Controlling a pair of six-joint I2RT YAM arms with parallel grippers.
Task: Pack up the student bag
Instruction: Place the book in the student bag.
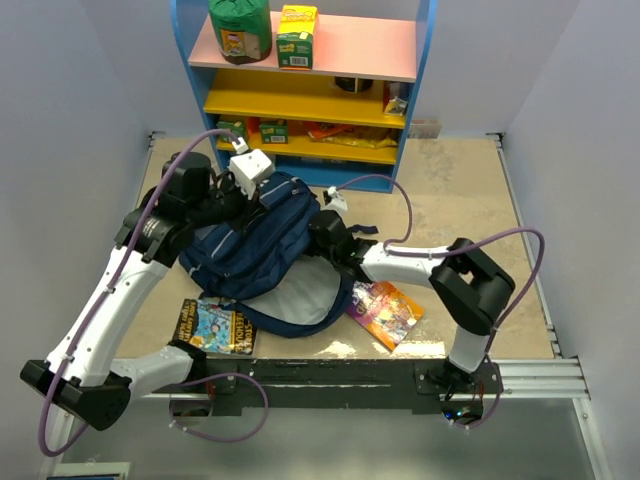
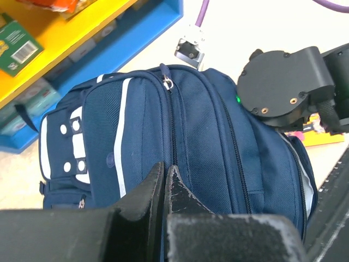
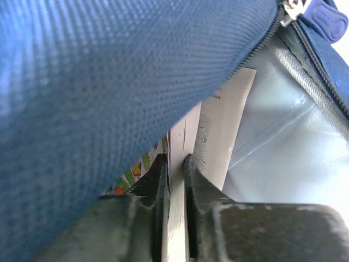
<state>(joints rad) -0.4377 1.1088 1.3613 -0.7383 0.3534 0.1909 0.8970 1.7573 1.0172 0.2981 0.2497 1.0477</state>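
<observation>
Soft bag, thin book going in

The bag point(image 1: 255, 250) lies in the middle of the table point(image 1: 450, 190), just in front of the shelf point(image 1: 310, 90). It is big and made of dark blue cloth with white stripes. Its mouth is open on the near side, and the pale grey lining point(image 1: 300, 300) shows there.

I think this bag is soft and floppy. It will sag and fold if you lift it by one spot, and the mouth could fall shut. The cloth looks rough, so it should not slip much, and it will not break. It looks bulky, so it may be heavy. Good places to hold it are the edge of the open mouth, next to the zip point(image 3: 327, 19), or the top of the bag.

The right claw point(image 3: 175, 161) is inside the mouth, under the blue flap. Its fingers are pinching a thin book point(image 3: 182, 131) by its edge. The book looks bendy, so it could catch on the lining.

The left claw point(image 2: 164, 174) is at the top of the bag, on the shelf side. Its fingers are pressed together over the cloth. I cannot tell if any cloth is caught between them.

Two more books lie on the table, just beside the bag: a dark book point(image 1: 215, 327) and a bright book point(image 1: 385, 312)
</observation>
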